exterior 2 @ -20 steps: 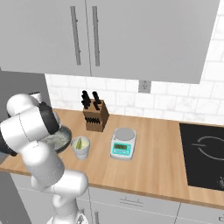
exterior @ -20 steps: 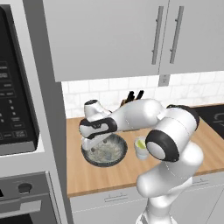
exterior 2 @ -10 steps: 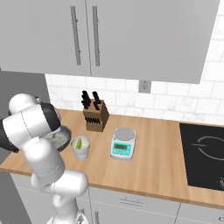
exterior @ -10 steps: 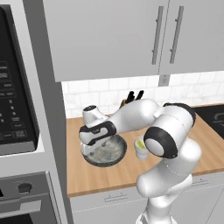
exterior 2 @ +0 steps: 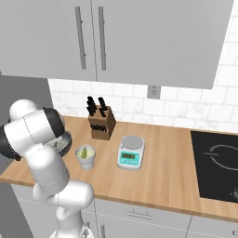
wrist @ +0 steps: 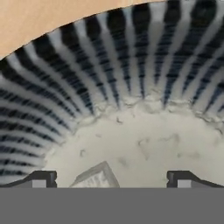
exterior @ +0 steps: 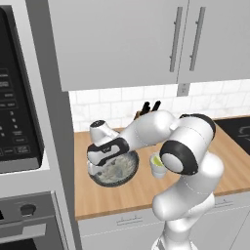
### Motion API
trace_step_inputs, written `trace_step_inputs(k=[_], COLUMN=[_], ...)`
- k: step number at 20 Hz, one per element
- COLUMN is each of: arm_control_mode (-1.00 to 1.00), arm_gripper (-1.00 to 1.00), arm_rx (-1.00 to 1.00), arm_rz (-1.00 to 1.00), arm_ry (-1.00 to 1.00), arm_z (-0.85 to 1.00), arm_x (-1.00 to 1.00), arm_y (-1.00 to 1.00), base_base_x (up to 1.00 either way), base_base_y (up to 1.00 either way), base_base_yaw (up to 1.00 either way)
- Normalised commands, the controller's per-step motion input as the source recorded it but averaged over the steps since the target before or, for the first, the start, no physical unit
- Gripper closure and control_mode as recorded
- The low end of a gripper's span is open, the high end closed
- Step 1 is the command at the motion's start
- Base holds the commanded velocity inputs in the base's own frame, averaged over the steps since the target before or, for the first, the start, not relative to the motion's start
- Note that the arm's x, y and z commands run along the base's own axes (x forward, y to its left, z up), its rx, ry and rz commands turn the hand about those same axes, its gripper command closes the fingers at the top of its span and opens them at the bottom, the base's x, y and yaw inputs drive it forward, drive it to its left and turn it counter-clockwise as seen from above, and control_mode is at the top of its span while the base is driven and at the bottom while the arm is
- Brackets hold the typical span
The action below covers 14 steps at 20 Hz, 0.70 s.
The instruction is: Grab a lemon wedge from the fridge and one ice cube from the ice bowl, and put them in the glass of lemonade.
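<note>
Kitchen: wall cabinets (exterior 2: 139, 37), wooden counter (exterior 2: 162, 172), knife block (exterior 2: 101, 126), hob (exterior 2: 218, 165).

I see flat, even rendered light with soft shadows under the wall cabinets (exterior: 117, 44); my hand view of the ice bowl (wrist: 131, 78) looks coarse and blocky.

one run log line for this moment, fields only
phase: reach for ice cube | hand: open, low inside ice bowl | held: nothing | lemon wedge: in glass of lemonade
</note>
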Motion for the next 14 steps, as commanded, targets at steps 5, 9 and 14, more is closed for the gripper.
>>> trace_step_inputs(k=[5, 9, 14], arm_control_mode=[-1.0, -1.0, -1.0], arm_gripper=[-1.0, -1.0, -1.0], arm_rx=[0.0, 0.0, 0.03], arm_rz=[0.0, 0.0, 0.0], arm_ry=[0.0, 0.0, 0.0], arm_z=[-0.15, 0.0, 0.0], arm_x=[-0.06, -0.05, -0.03], arm_y=[-0.14, -0.31, -0.64], base_base_x=[0.0, 0.0, 0.0], base_base_y=[0.0, 0.0, 0.0], base_base_yaw=[0.0, 0.0, 0.0])
